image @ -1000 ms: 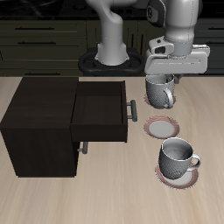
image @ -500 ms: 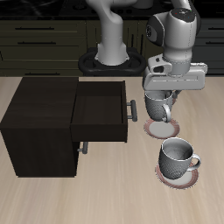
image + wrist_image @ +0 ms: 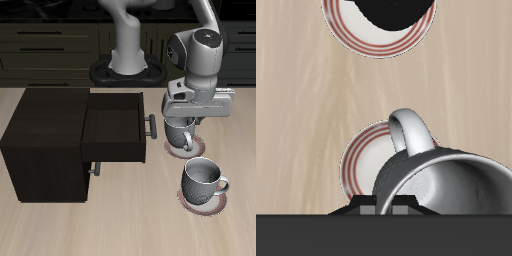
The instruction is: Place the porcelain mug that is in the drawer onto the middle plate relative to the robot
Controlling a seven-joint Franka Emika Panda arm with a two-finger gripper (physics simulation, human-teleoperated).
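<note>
Currently I have the porcelain mug (image 3: 181, 130) out of the drawer (image 3: 118, 128), which stands pulled open with nothing visible inside it. The mug hangs in the gripper (image 3: 186, 124), low over the middle plate (image 3: 180, 149); I judge the lift and carry done, with the final lowering, release and retreat left.

Fingers: clenched on the porcelain mug, as far as I can judge. The exterior view shows the mug hanging clear of the table with only the gripper at it; the contact itself is hidden behind the gripper body in both views.

Position: in the wrist view the porcelain mug (image 3: 446, 180) overlaps one side of the middle plate (image 3: 361, 160), so I judge it not quite centred over the saucer. I cannot tell whether the base touches the plate yet.

Orientation: the mug's long axis appears near vertical, mouth up toward the gripper, though possibly somewhat tilted. The loop handle (image 3: 409, 128) points out sideways over the plate, toward the far plate (image 3: 378, 28) in the wrist view.

The other grey mug (image 3: 204, 180) sits on its own plate nearer the table's front edge, apart from mine.
</note>
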